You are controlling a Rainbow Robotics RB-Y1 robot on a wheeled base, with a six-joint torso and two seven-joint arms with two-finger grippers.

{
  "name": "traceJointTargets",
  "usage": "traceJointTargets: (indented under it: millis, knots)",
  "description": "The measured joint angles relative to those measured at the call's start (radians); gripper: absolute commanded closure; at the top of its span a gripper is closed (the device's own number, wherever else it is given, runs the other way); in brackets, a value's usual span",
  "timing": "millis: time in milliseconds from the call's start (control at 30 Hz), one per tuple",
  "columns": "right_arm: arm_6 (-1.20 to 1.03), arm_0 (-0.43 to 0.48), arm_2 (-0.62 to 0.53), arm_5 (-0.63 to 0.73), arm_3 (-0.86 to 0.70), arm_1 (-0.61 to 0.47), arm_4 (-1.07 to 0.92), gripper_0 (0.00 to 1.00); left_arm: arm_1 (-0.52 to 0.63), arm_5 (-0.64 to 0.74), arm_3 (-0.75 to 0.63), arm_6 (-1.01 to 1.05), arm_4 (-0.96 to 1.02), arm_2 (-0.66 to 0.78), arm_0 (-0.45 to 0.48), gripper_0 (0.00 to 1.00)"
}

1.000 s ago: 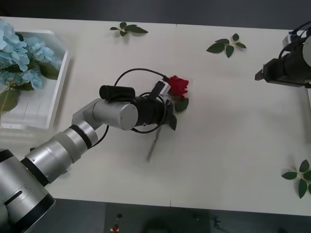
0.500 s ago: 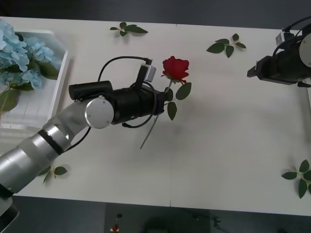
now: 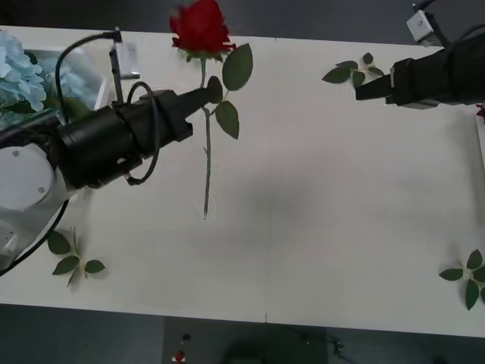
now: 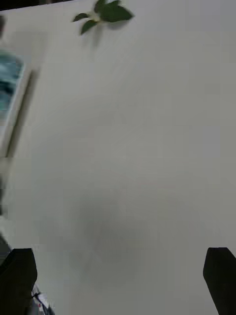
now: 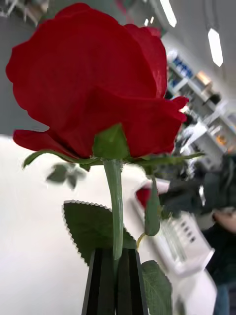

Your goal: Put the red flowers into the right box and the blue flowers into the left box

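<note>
Now: my left claw (image 3: 206,95) pinches red rose (image 3: 201,26) stem | right claw (image 3: 364,87) wide | risk: thin stem slips, rose falls on bench (image 3: 326,205)

The white table (image 3: 326,197) before me carries the left box (image 3: 97,91) at its far left edge, holding blue flowers (image 3: 19,72), and loose leaf sprigs (image 3: 352,72) scattered near its edges.

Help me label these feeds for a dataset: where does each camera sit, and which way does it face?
Front view: above the arms, looking down at the table; both arms show.
Right wrist view: on the right arm, facing the tabletop; its open right gripper shows.
Left wrist view: on the left arm, facing along the red rose; the left gripper clamps the stem.
Shared: front and left wrist views both show the rose.
</note>
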Motion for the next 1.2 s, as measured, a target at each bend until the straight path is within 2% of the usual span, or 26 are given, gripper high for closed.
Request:
traceJointTargets:
  millis: [200,400,733,1033,1200]
  knots:
    - [0.167,0.004,-0.035,0.035,0.000,0.000,-0.264,0.00,-0.118,0.000,-0.046,0.000,0.080,0.141,-0.004,1.00]
    - [0.397,0.050,-0.035,0.037,-0.033,0.013,-0.397,0.00,-0.189,-0.005,-0.048,0.000,0.092,0.193,-0.036,1.00]
    - [0.644,0.133,-0.069,0.037,-0.123,0.119,-0.430,0.00,-0.265,-0.044,-0.049,0.000,0.107,0.193,-0.089,1.00]
    - [0.699,0.135,-0.068,0.033,-0.173,0.200,-0.448,0.00,-0.297,-0.043,-0.048,-0.001,0.042,0.175,-0.105,1.00]
    - [0.699,0.135,-0.011,-0.032,-0.202,0.216,-0.448,0.00,-0.301,-0.043,-0.014,-0.001,-0.018,0.124,-0.137,1.00]
